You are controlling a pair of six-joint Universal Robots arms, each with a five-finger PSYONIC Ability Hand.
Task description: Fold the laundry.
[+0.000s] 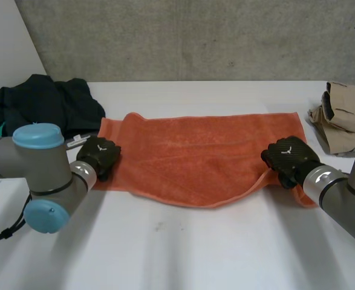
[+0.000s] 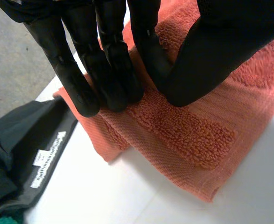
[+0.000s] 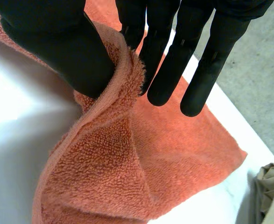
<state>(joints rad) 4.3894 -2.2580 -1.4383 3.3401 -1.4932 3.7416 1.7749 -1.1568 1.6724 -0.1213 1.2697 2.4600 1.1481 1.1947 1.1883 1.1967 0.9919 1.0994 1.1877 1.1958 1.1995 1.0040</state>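
Orange terry-cloth towel [image 1: 201, 157] lies spread across the middle of the white surface [image 1: 183, 241], long side left-to-right. Left hand [image 1: 100, 156] pinches the towel's left end between thumb and fingers. Right hand [image 1: 289, 158] pinches a bunched hem at the right end. Likely soft, light, limp and grippy. It'll sag mid-span, so grip at the corners.

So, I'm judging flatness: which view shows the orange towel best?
Head view: the orange towel lies spread from left hand to right hand. Left wrist view shows one end, right wrist view a pinched fold.
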